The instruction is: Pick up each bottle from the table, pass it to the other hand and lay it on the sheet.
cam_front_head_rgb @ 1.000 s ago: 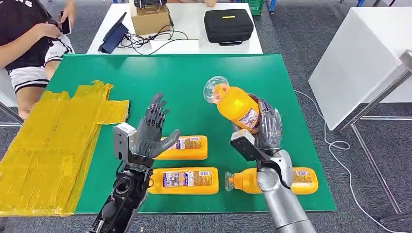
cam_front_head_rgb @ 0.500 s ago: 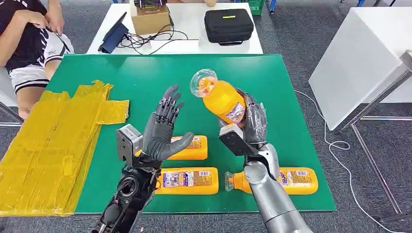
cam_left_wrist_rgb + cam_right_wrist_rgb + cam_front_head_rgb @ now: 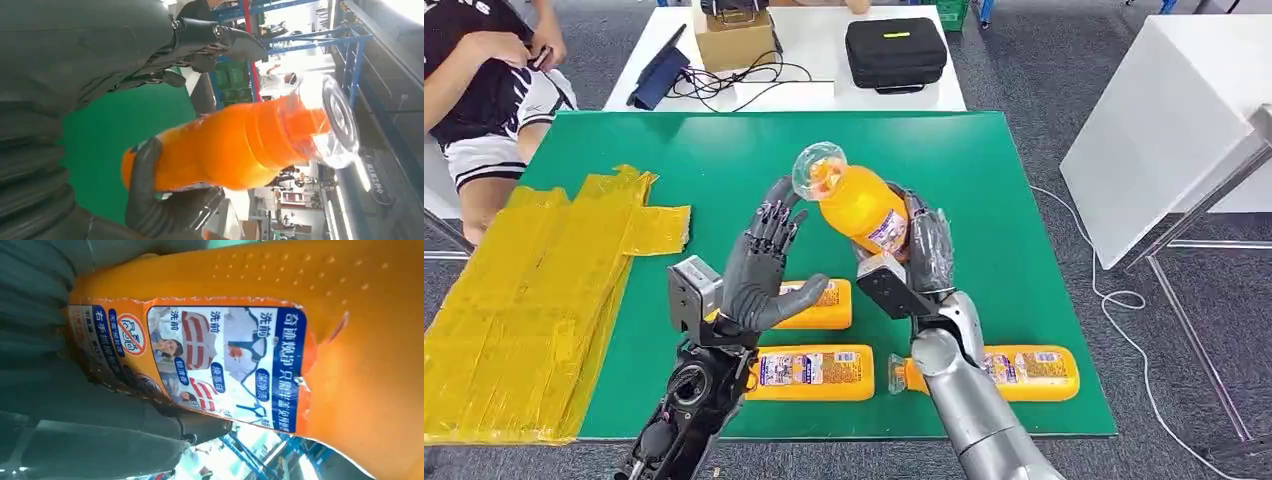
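Orange bottle (image 3: 861, 205) w/ clear domed cap sits in the right hand (image 3: 921, 250), raised above the green table (image 3: 984, 170) & tilted, cap end pointing up toward the left hand (image 3: 759, 270). Vs 1 s ago the right hand has carried it leftward across the table, cap now nearly over the left fingertips; the left hand has come up & inward too, so the gap between the two has closed to just beside, maybe touching – can't tell from the head view. Left hand is spread, fingers up, thumb out, palm facing the bottle, holding nothing; right hand's fingers are wrapped round the bottle's lower half, over the label. Judgement: this is the pass step, approach nearly done, transfer itself not yet made; left hand needs to wrap the upper body before the right lets go. Left wrist view shows the bottle (image 3: 235, 150) close in front of the palm, dark right-hand fingers curled under its base, cap transparent w/ orange neck showing through. Right wrist view shows the label (image 3: 220, 365) close up: blue & white panel w/ printed pictures & text, body dimpled near one end. Three more orange bottles (image 3: 809, 372) lie flat on the table near the robot, untouched. Yellow sheet (image 3: 534, 290) lies on the table's left side, no bottle on it, so most of the task remains.
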Controlling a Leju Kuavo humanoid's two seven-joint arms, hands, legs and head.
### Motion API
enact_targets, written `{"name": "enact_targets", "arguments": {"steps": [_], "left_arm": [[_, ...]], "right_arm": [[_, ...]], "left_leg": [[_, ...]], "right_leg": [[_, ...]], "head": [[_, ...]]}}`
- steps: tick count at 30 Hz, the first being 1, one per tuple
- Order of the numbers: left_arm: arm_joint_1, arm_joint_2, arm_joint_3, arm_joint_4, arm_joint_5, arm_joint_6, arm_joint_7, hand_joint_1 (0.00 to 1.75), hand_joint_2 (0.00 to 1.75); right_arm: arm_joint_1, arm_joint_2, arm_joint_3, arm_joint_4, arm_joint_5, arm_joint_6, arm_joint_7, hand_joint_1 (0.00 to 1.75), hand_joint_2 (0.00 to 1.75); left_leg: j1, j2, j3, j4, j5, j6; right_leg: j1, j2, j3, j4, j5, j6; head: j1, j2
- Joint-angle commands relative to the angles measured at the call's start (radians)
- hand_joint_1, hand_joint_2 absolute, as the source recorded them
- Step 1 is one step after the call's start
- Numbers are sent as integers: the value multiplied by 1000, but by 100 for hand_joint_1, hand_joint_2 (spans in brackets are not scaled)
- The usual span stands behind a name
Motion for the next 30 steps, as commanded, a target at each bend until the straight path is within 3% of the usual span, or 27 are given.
{"name": "enact_targets", "arguments": {"steps": [1, 5, 11, 13, 14, 15, 20, 30], "left_arm": [[-83, 5, 6, 126, 17, 6, 3, 0, 175], [-82, -2, 15, 135, 23, 8, 3, 0, 175], [-77, 0, 14, 134, 23, 8, 3, 0, 175], [-77, 0, 14, 134, 23, 8, 3, 0, 175], [-77, 0, 14, 134, 23, 8, 3, 0, 175], [-76, 0, 14, 132, 26, 7, 3, 0, 175], [-73, 4, 16, 145, 41, 7, -5, 0, 175], [-31, 3, 51, 111, 71, 65, -56, 0, 175]], "right_arm": [[6, -13, 187, -53, -98, 195, -34, 175, 175], [27, -16, 223, -90, -129, 273, -4, 175, 175], [27, -17, 224, -87, -129, 274, -4, 175, 175], [27, -17, 224, -87, -129, 274, -4, 175, 175], [27, -17, 224, -87, -129, 274, -4, 175, 175], [27, -18, 220, -86, -171, 323, -13, 175, 175], [52, -45, 274, -126, -272, 514, -66, 175, 175], [42, -40, 323, -58, -248, 479, -44, 175, 175]], "left_leg": [[0, 1, 4, -1, -1, -1], [1, -1, 6, -1, -2, -2], [1, 0, 1, -1, 0, -1], [1, 0, 2, -1, -1, -1], [1, 1, 10, -1, -4, -2], [1, 0, 4, -1, -1, -1], [1, 0, 3, -1, -1, -1], [1, 2, 5, -1, -2, -1]], "right_leg": [[0, 0, 4, -1, -1, 0], [1, -2, 6, -1, -3, 0], [1, -1, 1, -1, -1, 0], [1, -1, 2, -1, -1, 0], [2, -1, 10, -2, -3, 0], [1, -2, 4, -1, -2, 0], [1, -1, 3, -1, -1, 0], [1, 1, 5, -2, -1, 0]], "head": [[0, 0], [0, 0], [0, 0], [0, 0], [0, 0], [0, 0], [0, 0], [0, 0]]}}
